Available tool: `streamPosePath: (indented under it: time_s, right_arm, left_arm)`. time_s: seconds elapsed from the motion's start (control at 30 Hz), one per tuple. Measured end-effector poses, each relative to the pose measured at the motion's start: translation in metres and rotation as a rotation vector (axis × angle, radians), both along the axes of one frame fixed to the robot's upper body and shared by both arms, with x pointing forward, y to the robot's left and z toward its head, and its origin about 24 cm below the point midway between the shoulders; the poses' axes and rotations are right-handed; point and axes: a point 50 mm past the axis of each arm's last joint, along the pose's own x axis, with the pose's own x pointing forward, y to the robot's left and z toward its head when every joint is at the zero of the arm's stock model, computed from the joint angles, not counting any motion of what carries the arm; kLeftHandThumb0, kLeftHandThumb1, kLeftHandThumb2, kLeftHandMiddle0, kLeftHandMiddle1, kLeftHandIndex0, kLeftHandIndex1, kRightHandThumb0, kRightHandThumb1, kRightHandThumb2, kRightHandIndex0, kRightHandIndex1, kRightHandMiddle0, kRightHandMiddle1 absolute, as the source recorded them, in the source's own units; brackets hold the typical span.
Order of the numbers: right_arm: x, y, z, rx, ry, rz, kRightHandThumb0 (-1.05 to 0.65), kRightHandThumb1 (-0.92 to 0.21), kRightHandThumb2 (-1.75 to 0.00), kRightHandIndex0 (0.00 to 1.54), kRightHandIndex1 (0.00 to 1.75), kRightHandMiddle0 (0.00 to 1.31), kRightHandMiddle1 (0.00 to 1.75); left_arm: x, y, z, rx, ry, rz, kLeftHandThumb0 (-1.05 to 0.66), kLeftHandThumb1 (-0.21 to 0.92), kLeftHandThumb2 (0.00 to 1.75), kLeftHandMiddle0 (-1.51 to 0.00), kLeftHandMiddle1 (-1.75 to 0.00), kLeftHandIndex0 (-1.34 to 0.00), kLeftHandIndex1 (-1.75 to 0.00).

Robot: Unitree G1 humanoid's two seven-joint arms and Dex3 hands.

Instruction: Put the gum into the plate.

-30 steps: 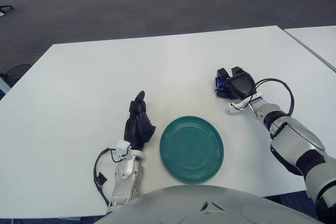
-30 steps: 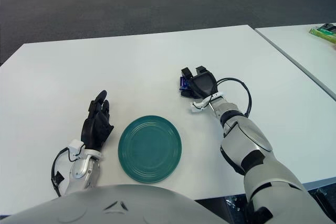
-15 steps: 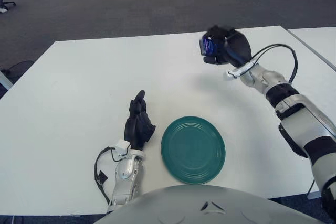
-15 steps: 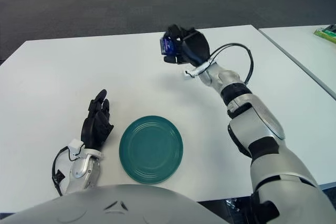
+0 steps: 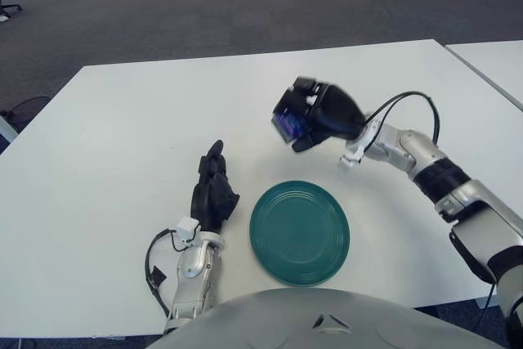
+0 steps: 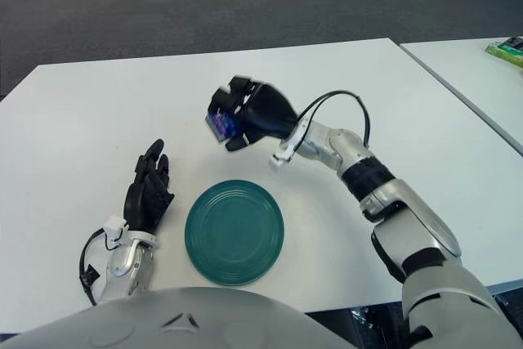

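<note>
White desk [image 5: 122, 145], wide, bare top. Second white desk [image 6: 466, 71] just beside its right edge, narrow gap between. Green packet [image 6: 508, 49] at that desk's far right edge. Dark grey carpet floor [image 5: 204, 6] beyond.

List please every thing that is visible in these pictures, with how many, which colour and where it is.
gum: one, blue pack, held in the air above the table, beyond the plate
plate: one, dark green, on the near part of the table, nothing in it
table: one, white, under everything
second table: one, white, at the right
green item: one, on the second table, too far to identify
right hand: black, closed on the gum
left hand: black, held just above the table left of the plate, fingers relaxed
</note>
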Motion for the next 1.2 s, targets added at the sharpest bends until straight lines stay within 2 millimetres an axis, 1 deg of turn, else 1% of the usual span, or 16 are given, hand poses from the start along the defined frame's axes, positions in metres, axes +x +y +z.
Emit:
streamPosePath:
  time_s: [0.13,0.3,0.5,0.63,0.7,0.87,1.2]
  right_arm:
    - [-0.015,0.005,0.001,-0.059,-0.037,0.048,-0.45,-0.83,-0.72,1.27,1.75,1.00,1.75]
    - [-0.033,0.010,-0.003,-0.140,-0.034,0.130,-0.46,-0.83,-0.73,1.27,1.75,0.98,1.75]
    - [-0.045,0.005,-0.012,-0.319,-0.014,0.237,-0.46,-0.84,-0.73,1.24,1.75,0.88,1.75]
    - [-0.054,0.003,-0.016,-0.449,-0.007,0.303,-0.46,-0.84,-0.72,1.23,1.75,0.86,1.75]
    - [-0.059,0.004,-0.018,-0.504,-0.003,0.330,-0.46,-0.85,-0.71,1.23,1.75,0.87,1.75]
    - [-0.065,0.005,-0.023,-0.584,0.015,0.360,-0.47,-0.85,-0.71,1.24,1.75,0.90,1.75]
    - [-0.069,0.005,-0.031,-0.723,0.079,0.362,-0.48,-0.86,-0.72,1.27,1.75,0.92,1.75]
  left_arm:
    - [0.000,0.000,0.000,-0.001,0.002,0.000,-0.98,0.92,0.95,-0.14,-0.01,0.00,-0.59]
    - [0.001,0.000,0.002,-0.003,0.008,-0.004,-0.99,0.92,0.95,-0.11,0.00,0.00,-0.52]
    - [0.000,-0.001,0.002,0.002,0.014,-0.007,-0.99,0.92,0.95,-0.06,0.00,0.00,-0.43]
    - [-0.001,-0.001,0.003,0.019,0.015,-0.008,-0.98,0.92,0.95,-0.05,0.00,0.00,-0.41]
    - [-0.001,-0.002,0.003,0.029,0.016,-0.008,-0.98,0.92,0.96,-0.05,0.00,0.00,-0.41]
    - [-0.001,-0.003,0.003,0.033,0.016,-0.010,-0.98,0.92,0.97,-0.05,0.00,0.00,-0.41]
    - [-0.002,-0.003,0.003,0.025,0.015,-0.007,-0.98,0.92,0.98,-0.07,-0.01,0.00,-0.47]
